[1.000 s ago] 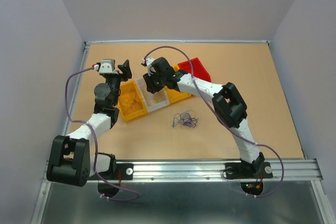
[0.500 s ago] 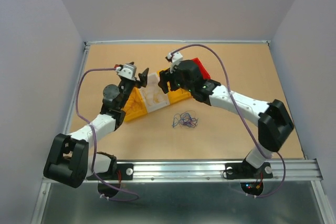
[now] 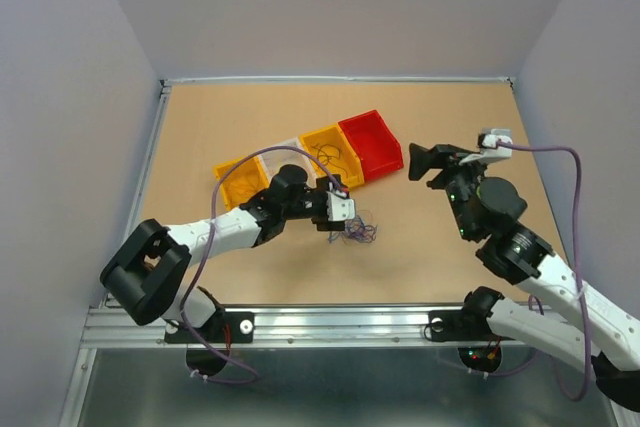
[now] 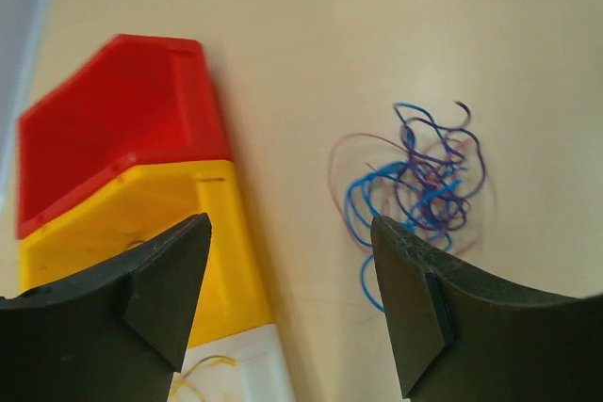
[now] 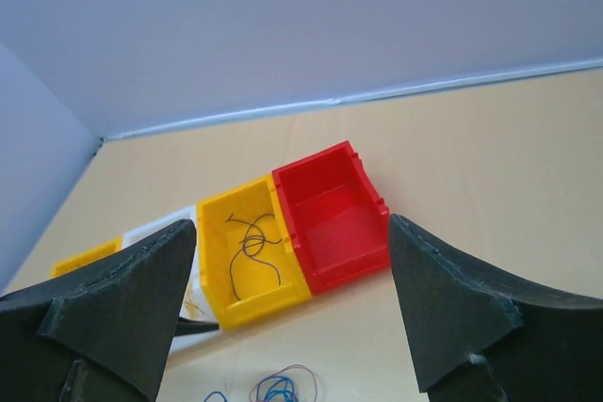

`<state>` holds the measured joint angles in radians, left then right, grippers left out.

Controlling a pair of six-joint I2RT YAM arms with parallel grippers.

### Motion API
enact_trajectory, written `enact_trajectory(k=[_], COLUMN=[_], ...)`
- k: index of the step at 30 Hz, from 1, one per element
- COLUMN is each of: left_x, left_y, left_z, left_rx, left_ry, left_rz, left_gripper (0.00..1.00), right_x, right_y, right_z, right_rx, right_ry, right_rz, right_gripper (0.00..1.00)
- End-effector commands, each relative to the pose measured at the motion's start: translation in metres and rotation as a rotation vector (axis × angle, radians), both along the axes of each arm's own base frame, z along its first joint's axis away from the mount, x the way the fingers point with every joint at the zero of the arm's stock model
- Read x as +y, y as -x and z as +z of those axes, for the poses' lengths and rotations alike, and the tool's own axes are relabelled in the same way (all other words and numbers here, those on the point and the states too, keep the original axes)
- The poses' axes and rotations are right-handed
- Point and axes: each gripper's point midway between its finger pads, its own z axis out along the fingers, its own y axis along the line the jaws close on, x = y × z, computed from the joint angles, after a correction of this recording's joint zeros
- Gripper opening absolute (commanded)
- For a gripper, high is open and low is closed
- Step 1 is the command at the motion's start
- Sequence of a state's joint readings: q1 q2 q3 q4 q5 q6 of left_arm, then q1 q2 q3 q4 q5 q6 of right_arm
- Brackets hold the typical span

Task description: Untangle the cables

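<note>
The cables lie as a small blue-purple tangle on the tabletop in front of the bins. My left gripper hangs just left of the tangle, open, with only bare table between its fingers; in its wrist view the gripper sits between the bins and the wires. A black wire lies in the yellow bin. A yellow-orange wire lies in the white bin. My right gripper is raised at the right, open and empty.
A row of bins stands at mid-table: a yellow bin, a white bin, a second yellow bin and a red bin, which is empty. The left forearm crosses in front of the white one.
Both arms left the bins. The left gripper swung down and right to the tangle. The right arm pulled back to the right and its jaws opened wide.
</note>
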<state>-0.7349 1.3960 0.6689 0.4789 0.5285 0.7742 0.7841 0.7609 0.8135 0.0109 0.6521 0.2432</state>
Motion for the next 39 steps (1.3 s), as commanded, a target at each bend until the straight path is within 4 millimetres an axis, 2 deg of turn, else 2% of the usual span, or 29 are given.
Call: enact_trajectory(k=[1, 2, 3, 5, 6, 9, 10, 12, 13, 15, 16, 21, 22, 25, 30, 33, 39], left_x=[0.001, -0.003, 0.001, -0.003, 0.001, -0.004, -0.002, -0.003, -0.003, -0.002, -0.002, -0.005, -0.006, -0.005, 0.002, 0.006, 0.007], left_y=[0.014, 0.014, 0.021, 0.022, 0.030, 0.027, 0.030, 0.028, 0.030, 0.032, 0.033, 0.041, 0.043, 0.049, 0.052, 0.050, 0.049], left_z=[-0.022, -0.024, -0.035, -0.039, -0.051, -0.052, -0.059, -0.058, -0.058, -0.058, -0.057, -0.040, -0.030, -0.018, 0.015, 0.019, 0.012], left_rx=[0.009, 0.024, 0.064, 0.098, 0.151, 0.164, 0.193, 0.192, 0.195, 0.191, 0.193, 0.197, 0.186, 0.178, 0.157, 0.136, 0.158], left_ry=[-0.151, -0.167, -0.218, -0.242, -0.279, -0.303, -0.324, -0.333, -0.335, -0.335, -0.331, -0.292, -0.270, -0.239, -0.143, -0.143, -0.168], left_rz=[-0.131, -0.157, -0.186, -0.226, -0.250, -0.268, -0.273, -0.278, -0.284, -0.294, -0.300, -0.331, -0.338, -0.352, -0.359, -0.341, -0.332], left_gripper=[0.79, 0.79, 0.76, 0.71, 0.67, 0.59, 0.52, 0.42, 0.29, 0.15, 0.00, 0.00, 0.00, 0.00, 0.00, 0.00, 0.00], right_x=[-0.026, -0.030, -0.031, -0.027, -0.026, -0.017, -0.014, -0.008, -0.006, 0.002, 0.005, 0.016, 0.018, 0.016, 0.014, 0.015, 0.014], right_y=[0.011, 0.017, 0.019, 0.021, 0.020, 0.013, 0.011, 0.006, 0.005, 0.004, 0.004, 0.010, 0.013, 0.015, 0.016, 0.017, 0.017], right_z=[-0.002, 0.003, 0.004, 0.006, 0.006, 0.002, 0.000, -0.004, -0.006, -0.007, -0.008, -0.005, -0.005, -0.003, -0.003, -0.003, -0.002], right_rx=[-0.029, -0.044, -0.050, -0.057, -0.055, -0.034, -0.026, -0.010, -0.004, 0.001, 0.002, -0.013, -0.020, -0.029, -0.039, -0.039, -0.041], right_ry=[-0.033, -0.048, -0.054, -0.056, -0.051, -0.023, -0.009, 0.012, 0.021, 0.038, 0.044, 0.046, 0.052, 0.046, 0.044, 0.044, 0.043], right_rz=[-0.071, -0.063, -0.057, -0.031, -0.027, -0.016, -0.013, -0.006, -0.001, 0.035, 0.049, 0.129, 0.150, 0.151, 0.151, 0.154, 0.154], right_gripper=[0.88, 0.88, 0.88, 0.88, 0.89, 0.89, 0.89, 0.89, 0.89, 0.89, 0.89, 0.89, 0.89, 0.89, 0.90, 0.90, 0.90])
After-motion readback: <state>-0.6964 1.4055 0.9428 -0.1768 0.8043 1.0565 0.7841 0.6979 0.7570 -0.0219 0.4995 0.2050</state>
